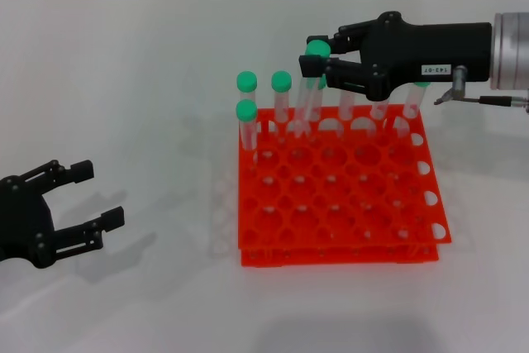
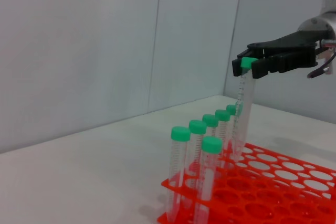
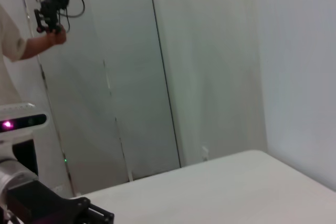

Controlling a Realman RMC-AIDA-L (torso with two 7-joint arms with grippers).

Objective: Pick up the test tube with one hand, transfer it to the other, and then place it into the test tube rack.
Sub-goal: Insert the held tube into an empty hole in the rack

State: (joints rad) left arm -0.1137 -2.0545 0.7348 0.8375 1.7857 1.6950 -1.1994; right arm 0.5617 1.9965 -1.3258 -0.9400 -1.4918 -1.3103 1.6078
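Pinching the test tube by its green cap, the right gripper is lowering it into the test tube rack's far row, needing a straight descent; the left gripper is idling spread wide.

Test tube: slender, clear, faint graduation marks along its wall, round green cap. It is held near the cap between the fingers of the right pincer, the black one with a small white label. The tube hangs close to upright, slightly tilted, with its lower end down at the far row of the rack, just beside the tubes already seated there; whether the tip is inside a hole cannot be told.

Test tube rack: bright orange-red, two tiers, square grid of round holes, set flat on the white bench. Several green-capped tubes are stood upright along its far rows.

Left pincer: black, unlabelled, fingers spread, nothing held, low over the bench well apart from the rack.
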